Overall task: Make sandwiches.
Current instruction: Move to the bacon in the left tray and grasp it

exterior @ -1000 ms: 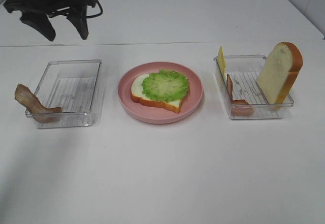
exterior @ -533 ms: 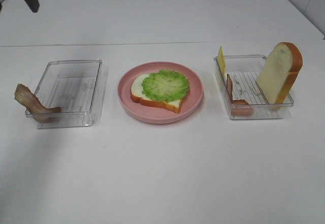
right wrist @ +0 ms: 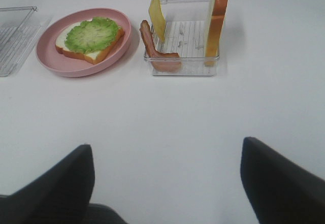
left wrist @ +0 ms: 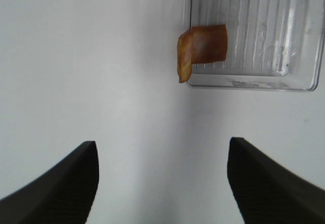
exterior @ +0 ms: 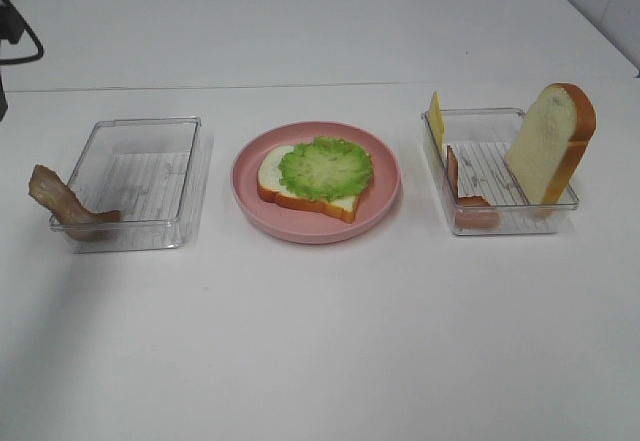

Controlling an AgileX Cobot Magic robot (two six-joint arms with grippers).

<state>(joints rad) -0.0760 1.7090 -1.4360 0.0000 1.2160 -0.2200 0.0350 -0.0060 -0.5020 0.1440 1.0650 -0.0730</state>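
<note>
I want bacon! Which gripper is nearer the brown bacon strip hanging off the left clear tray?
Left. The left gripper hangs near the brown bacon strip; the right gripper faces the other tray.

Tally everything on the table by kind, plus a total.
Bread slices: 2
Lettuce leaf: 1
Bacon strips: 2
Cheese slice: 1
Clear trays: 2
Pink plate: 1
Total: 9

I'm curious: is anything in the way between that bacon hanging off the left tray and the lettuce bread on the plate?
Only the clear tray itself lies between the bacon and the pink plate; nothing else visible does.
</note>
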